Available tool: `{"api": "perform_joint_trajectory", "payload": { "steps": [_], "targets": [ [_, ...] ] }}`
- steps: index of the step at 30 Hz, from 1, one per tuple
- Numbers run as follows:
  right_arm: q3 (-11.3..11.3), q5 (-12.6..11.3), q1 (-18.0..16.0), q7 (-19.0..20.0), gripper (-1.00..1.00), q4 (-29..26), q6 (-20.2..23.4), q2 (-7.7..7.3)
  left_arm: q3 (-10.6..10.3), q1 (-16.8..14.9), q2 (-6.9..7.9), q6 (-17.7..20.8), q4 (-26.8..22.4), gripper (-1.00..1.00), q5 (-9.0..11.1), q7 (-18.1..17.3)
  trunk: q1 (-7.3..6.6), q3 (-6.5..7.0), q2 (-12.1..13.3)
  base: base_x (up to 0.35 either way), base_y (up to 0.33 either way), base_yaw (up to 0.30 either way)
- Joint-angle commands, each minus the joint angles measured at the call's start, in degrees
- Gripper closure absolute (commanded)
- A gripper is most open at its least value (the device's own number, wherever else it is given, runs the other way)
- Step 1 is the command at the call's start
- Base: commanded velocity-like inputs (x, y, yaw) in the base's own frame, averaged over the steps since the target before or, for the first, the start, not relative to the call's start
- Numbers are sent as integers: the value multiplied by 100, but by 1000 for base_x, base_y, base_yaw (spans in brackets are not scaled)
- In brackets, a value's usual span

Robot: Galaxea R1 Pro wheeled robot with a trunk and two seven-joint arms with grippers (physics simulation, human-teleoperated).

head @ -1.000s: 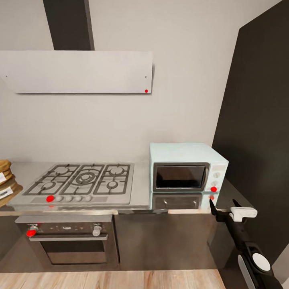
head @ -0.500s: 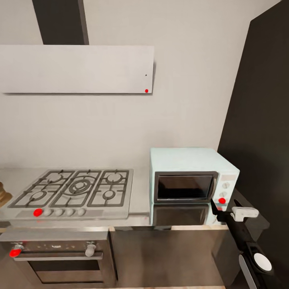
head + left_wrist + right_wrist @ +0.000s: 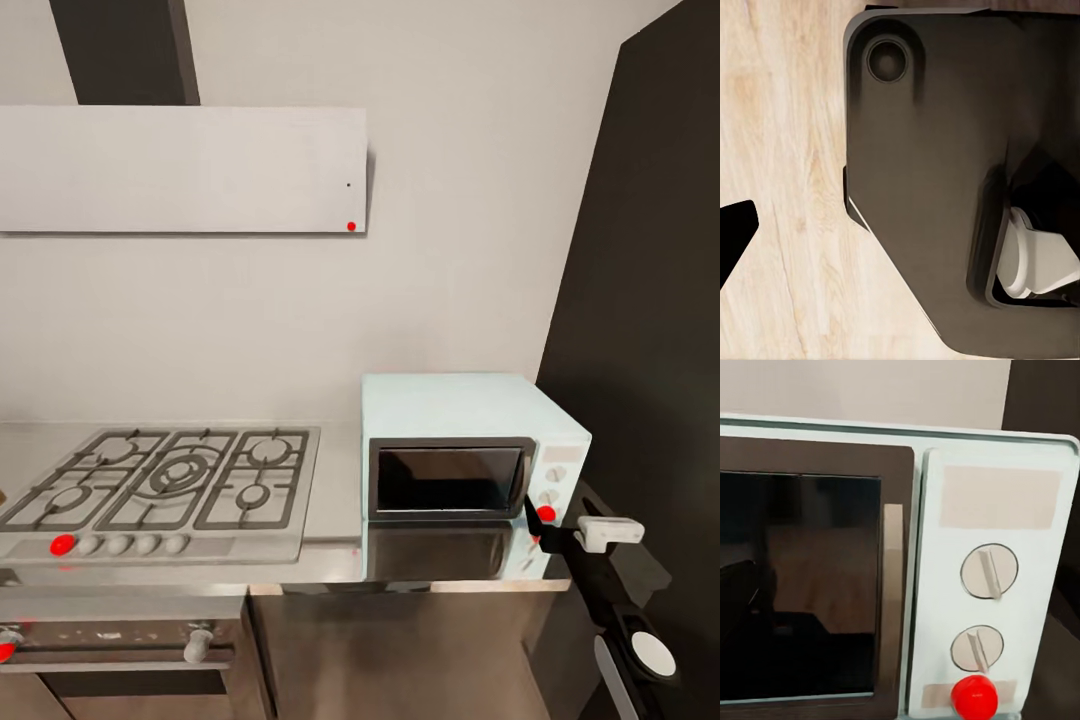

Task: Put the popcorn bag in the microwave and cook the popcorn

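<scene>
The pale mint-blue microwave (image 3: 455,410) stands on the grey steel countertop (image 3: 338,470), its dark glass door (image 3: 445,480) shut. My right gripper (image 3: 560,520) hovers just in front of the microwave's right panel, its dark fingers apart and nothing between them. The right wrist view looks close at the microwave (image 3: 997,502): dark door (image 3: 802,585), two knobs (image 3: 988,571) and a round red light (image 3: 974,697). In the left wrist view, a black tip of my left gripper (image 3: 735,232) hangs over the wooden floor (image 3: 787,150). The popcorn bag and popcorn are out of view.
A steel gas hob (image 3: 160,480) with grates lies left of the microwave, the built-in oven (image 3: 120,645) below it and a grey hood (image 3: 180,170) above. A tall dark cabinet (image 3: 650,300) closes off the right side. My own dark base (image 3: 945,187) shows under the left arm.
The camera has moved closer and to the right: the microwave looks larger, and the brown bags at the left edge have left the picture. The right gripper now overlaps the microwave's panel.
</scene>
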Motion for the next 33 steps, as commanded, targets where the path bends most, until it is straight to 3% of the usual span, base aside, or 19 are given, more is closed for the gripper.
{"api": "perform_joint_trajectory", "payload": {
  "steps": [1,9,33],
  "targets": [
    [-5,-38,-4,48,-100,29,-15,1,21,-4,0,0,-1,-100,5,1,3,-12,-11,5,-5,0],
    [106,-30,-10,54,-100,701,-24,8,20,-4,5,0,-1,-100,5,2,3,-12,-11,0,0,0],
    [158,-38,-12,57,-100,777,-34,6,20,-4,8,1,-1,-100,6,7,3,-12,-11,137,-21,0]
  ]
}}
